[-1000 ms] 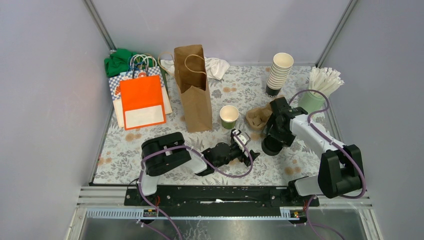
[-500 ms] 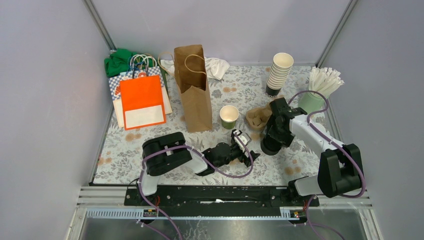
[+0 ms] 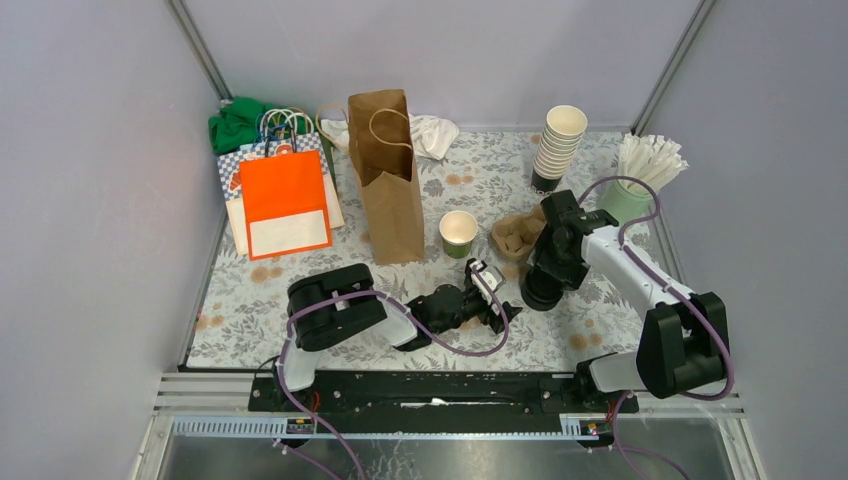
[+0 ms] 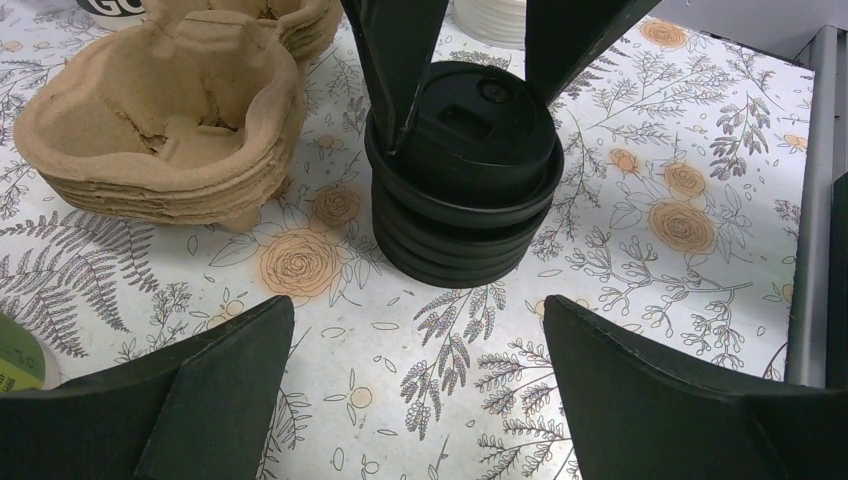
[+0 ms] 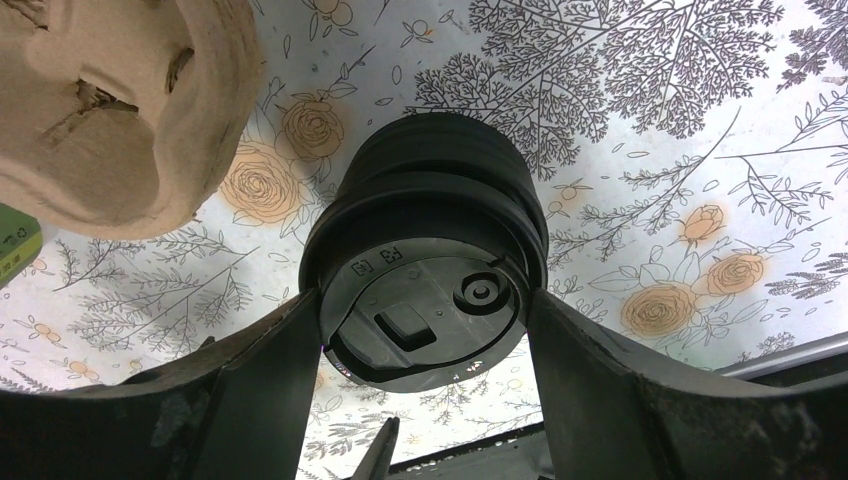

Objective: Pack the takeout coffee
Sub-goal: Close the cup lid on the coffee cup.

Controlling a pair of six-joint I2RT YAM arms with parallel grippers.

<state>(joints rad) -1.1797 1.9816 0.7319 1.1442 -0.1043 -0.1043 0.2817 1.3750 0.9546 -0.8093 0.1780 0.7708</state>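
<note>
broadly, floral-print table point(image 3: 240, 310) underneath everything. at the back, tall brown paper bag point(image 3: 385, 180) standing upright, orange bag point(image 3: 285, 200) to its left with more bags half hidden beneath it.

next in size, left gripper point(image 4: 420, 400) low over the table near the middle, fingers point(image 4: 200, 400) spread as wide as the view allows, gripping nothing, touching nothing, facing the black lid stack point(image 4: 450, 250). right gripper point(image 5: 425, 330) pointing straight down onto that stack, fingers point(image 5: 250, 390) set against opposite sides of the top lid point(image 5: 420, 290), rim meeting both of them in the wrist view. top lid resting on the stack, not raised; how hard the squeeze is, impossible to tell.

stack of cream cups point(image 3: 560, 145) by the back edge, pale green cup of white sticks point(image 3: 640, 180) to its right. nested pulp carriers point(image 4: 150, 130) near the lid stack, not touching it. dark-green cup point(image 3: 458, 233), open, white inside, standing between brown bag and carriers.

smallest of all: white letters point(image 4: 112, 7) reading "go" on something dark at the upper edge of the left wrist view, the rest cut off. raised mark point(image 5: 385, 262) on the top lid, too small to read surely. fine print on the green cup's wall at the frame edge, unreadable. number of lids in the stack hard to count.
</note>
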